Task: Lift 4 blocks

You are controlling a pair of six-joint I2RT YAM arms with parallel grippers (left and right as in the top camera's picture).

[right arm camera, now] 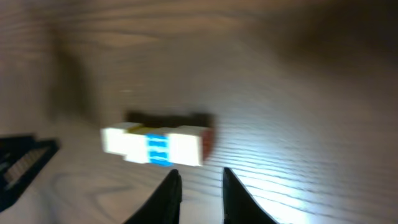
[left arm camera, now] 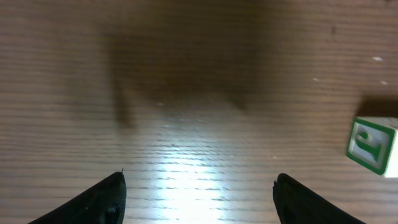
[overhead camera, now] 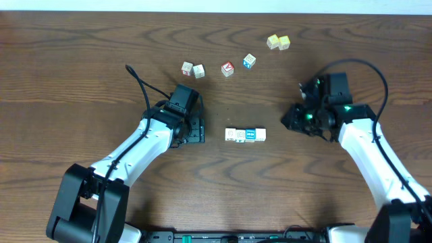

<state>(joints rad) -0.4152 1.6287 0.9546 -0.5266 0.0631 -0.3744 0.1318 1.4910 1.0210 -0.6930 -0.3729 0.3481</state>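
overhead: four blocks (overhead camera: 245, 135) touch in a row on the surface (overhead camera: 81, 67), between left tool (overhead camera: 194, 131) and right tool (overhead camera: 289, 119) | left wrist: left tool is wide and holds nothing, green-marked block (left arm camera: 372, 145) sits off to one side | right wrist: right tool is narrow and holds nothing, blurry blocks lie ahead

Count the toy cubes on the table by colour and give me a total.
White or cream cubes: 5
Blue-faced cubes: 2
Yellow cubes: 2
Red-faced cube: 1
Total: 10
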